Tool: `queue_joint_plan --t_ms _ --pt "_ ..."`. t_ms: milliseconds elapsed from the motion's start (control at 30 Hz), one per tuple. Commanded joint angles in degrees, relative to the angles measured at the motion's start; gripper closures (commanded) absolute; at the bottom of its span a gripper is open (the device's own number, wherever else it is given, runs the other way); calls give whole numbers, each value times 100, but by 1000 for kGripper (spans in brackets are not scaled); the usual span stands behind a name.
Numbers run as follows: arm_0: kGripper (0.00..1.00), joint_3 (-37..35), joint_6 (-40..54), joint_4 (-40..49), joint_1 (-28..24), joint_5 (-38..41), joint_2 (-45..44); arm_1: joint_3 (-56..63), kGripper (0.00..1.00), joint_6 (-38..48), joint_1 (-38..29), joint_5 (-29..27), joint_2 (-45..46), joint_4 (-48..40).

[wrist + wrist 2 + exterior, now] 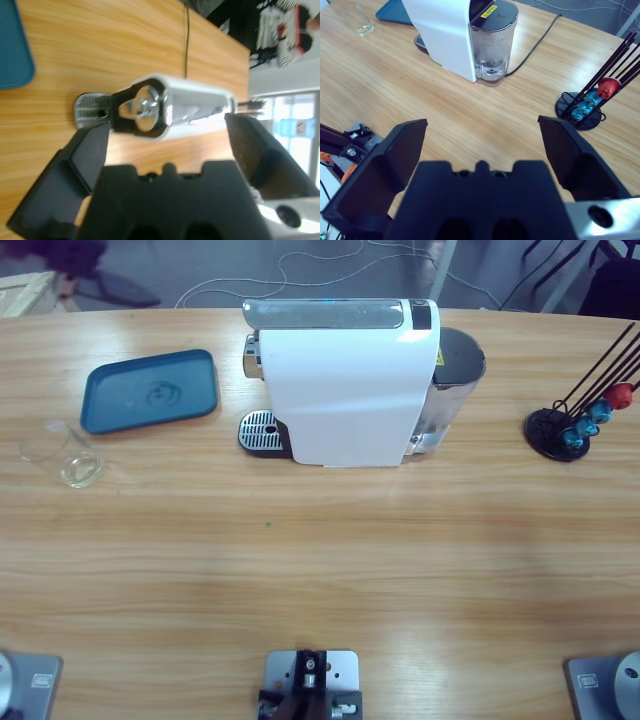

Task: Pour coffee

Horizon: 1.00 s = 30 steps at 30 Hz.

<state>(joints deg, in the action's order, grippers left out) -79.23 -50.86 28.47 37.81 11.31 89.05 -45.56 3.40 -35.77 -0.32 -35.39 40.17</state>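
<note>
Long wooden table (pixel 320 560), pale oak grain; cables trail over the grey floor beyond its far edge.

Small clear glass tumbler (pixel 62 452): left edge of the high frame, standing upright just below and left of the teal plastic tray (pixel 150 390). No dark coffee is visible in it. Long axis stands roughly vertical, base toward the lower right, as far as can be told. Judged light, rigid, slick, breakable; best taken across the mid-wall with gentle pressure.

White capsule coffee machine (pixel 345 385): upper centre; chrome drip grate (pixel 260 430) on its left side, water tank toward the right.

Black wire capsule stand (pixel 575 425): right edge, red and blue capsules.

Left gripper (pixel 165 145): jaws spread wide, empty, facing the machine's spout.

Right gripper (pixel 480 145): jaws spread wide, empty, above bare table.
</note>
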Motion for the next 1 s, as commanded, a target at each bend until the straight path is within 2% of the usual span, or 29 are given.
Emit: queue_joint_plan --t_ms 33,100,267,300,333,433,467,833,1000 --pt "80 12 -379 -432 -72 430 929 205 0 16 52 85 99 -22" --pt "141 12 -374 -500 -72 567 1045 205 0 17 52 94 102 -27" --pt "219 12 -365 -897 -72 922 1340 205 0 21 52 111 74 -27" --pt "270 12 -363 -975 -72 956 1368 201 0 21 52 111 67 -27" --pt "387 12 -363 -1047 -71 1008 1386 196 0 21 52 113 60 -27" --pt "961 5 -358 -1198 -50 1177 1414 200 0 21 52 120 58 -36" --pt "1000 0 -330 -1203 -37 1189 1408 203 0 21 52 120 58 -36" --pt "1000 513 -258 -1186 70 1093 811 203 0 21 52 120 67 -36" --pt "1000 436 -304 -1195 184 1084 744 196 0 21 52 120 39 -36"
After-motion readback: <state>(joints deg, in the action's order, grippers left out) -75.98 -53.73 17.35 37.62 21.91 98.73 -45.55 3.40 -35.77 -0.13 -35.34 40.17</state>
